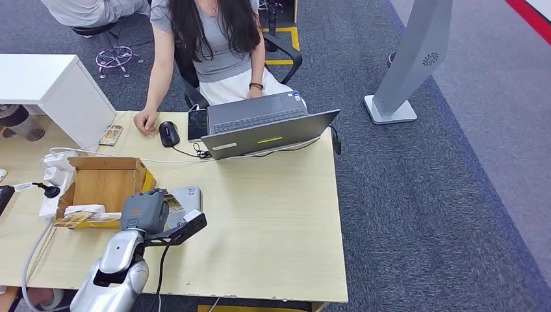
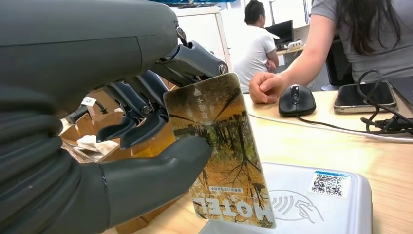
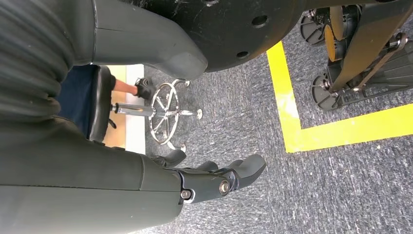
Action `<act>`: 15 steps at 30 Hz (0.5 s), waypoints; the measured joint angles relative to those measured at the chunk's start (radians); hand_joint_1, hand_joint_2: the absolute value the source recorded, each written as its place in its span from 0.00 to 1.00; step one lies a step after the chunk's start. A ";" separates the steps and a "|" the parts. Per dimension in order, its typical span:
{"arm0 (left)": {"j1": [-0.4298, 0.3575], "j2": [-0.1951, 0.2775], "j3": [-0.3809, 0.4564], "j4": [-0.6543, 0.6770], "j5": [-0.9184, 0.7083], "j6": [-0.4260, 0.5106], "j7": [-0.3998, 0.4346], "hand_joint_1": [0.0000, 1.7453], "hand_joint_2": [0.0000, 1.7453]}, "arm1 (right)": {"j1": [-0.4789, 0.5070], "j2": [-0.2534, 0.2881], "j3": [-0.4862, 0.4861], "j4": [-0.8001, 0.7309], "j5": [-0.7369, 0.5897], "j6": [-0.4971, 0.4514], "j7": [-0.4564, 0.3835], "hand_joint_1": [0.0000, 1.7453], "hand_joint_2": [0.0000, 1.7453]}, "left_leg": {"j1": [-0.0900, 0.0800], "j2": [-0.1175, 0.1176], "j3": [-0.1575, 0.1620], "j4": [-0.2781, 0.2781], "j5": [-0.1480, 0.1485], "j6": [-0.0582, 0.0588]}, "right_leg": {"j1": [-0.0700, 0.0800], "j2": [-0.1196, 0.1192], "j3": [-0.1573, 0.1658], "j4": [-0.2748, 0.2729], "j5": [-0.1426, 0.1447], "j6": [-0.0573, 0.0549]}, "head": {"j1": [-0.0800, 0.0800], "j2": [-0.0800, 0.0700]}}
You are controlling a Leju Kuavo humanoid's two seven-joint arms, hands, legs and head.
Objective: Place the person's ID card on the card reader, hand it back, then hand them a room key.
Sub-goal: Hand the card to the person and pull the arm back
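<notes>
Left robot hand pinching room key card, long axis upright, lower edge just over card reader at lower left of head view. Person's hand beyond, upper left. Right robot hand hanging, holding nothing, fingers loosely curled.

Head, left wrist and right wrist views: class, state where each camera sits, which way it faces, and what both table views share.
Head: high, looking down at the table; left hand shows.
Left wrist: behind the left hand, holding a card over the card reader.
Right wrist: faces the floor; right hand hangs.
Shared: mouse, reader.
</notes>
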 joint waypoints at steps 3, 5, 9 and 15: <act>-0.005 0.000 0.000 0.008 0.007 -0.004 0.000 1.00 1.00 | 0.000 0.000 0.001 0.000 0.000 0.000 0.000 0.00 1.00 | 0.000 0.000 0.000 0.000 0.000 0.000 | 0.000 0.000 0.000 0.000 0.000 0.000 | 0.000 0.000; -0.010 0.001 0.000 0.013 0.012 -0.008 -0.002 1.00 1.00 | 0.000 0.000 0.001 0.000 0.000 0.000 0.000 0.00 1.00 | 0.000 0.000 0.000 0.000 0.000 0.000 | 0.000 0.000 0.000 0.000 0.000 0.000 | 0.000 0.000; -0.028 0.001 0.000 0.025 0.027 -0.011 -0.010 1.00 1.00 | 0.000 0.000 0.002 0.000 0.000 0.001 0.000 0.00 1.00 | 0.000 0.000 0.000 0.000 0.000 0.000 | 0.000 0.000 0.000 0.000 0.000 0.000 | 0.000 0.000; -0.043 0.001 0.000 0.038 0.033 -0.011 -0.016 1.00 1.00 | 0.000 0.000 0.003 0.001 0.001 0.001 0.000 0.00 1.00 | 0.000 0.000 0.000 0.000 0.000 0.000 | 0.000 0.000 0.000 0.000 0.000 0.000 | 0.000 0.000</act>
